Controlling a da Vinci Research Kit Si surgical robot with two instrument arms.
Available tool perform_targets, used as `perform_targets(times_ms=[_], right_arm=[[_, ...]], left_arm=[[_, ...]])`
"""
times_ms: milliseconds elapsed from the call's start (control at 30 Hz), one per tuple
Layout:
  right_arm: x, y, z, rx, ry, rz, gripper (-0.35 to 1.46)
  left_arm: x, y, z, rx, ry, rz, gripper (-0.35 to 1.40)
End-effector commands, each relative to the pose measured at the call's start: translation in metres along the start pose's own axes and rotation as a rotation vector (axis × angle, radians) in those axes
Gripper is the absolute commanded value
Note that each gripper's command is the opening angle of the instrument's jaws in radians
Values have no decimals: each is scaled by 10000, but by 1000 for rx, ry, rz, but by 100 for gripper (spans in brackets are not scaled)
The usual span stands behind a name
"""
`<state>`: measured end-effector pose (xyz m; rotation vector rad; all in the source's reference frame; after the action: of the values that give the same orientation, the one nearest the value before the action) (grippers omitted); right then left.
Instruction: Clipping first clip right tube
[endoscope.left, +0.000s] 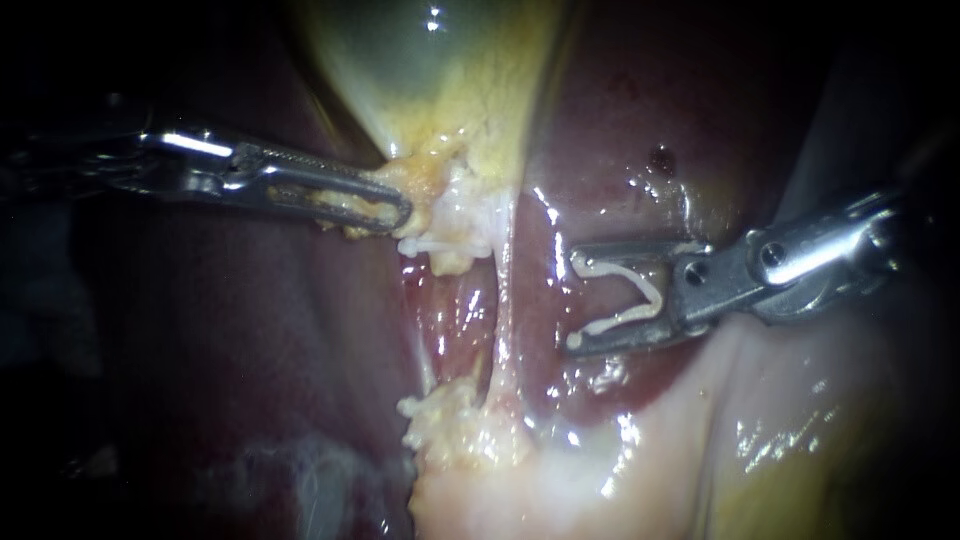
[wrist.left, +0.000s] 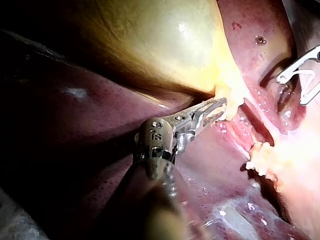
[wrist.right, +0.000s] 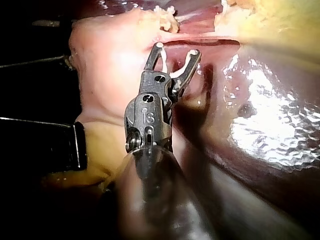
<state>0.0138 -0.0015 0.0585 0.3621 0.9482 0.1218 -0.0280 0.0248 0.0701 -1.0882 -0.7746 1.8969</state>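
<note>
White clip, gripped by right instrument, lies near right tube.

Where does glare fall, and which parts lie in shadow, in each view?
Endoscope view: glare on the liver and the right instrument, edges dark. Left wrist view: a highlight on the gallbladder, the left instrument has its shaft in shadow. Right wrist view: strong glare on the liver, the clip well lit.
</note>
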Motion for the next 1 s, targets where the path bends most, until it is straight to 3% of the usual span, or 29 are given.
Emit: perform_targets(times_ms=[33,200,367,533,667,1000], right_arm=[[0,0,1,-2,1,0,50],[-1,1,1,1,2,0,50],[-1,1,1,6,6,0,50],[-1,1,1,6,9,0,50],[-1,1,1,7,15,0,50],[0,0,2,9,22,1,50]], left_arm=[[0,0,-1,0,0,0,-35],[0,3,-10,-5,-2,-1,-35],[5,22,-30,-17,-8,-6,-35],[23,47,-62,-11,-4,-25,-35],[39,61,-84,-9,18,-14,-35],[43,63,-91,-5,22,-6,-35]])
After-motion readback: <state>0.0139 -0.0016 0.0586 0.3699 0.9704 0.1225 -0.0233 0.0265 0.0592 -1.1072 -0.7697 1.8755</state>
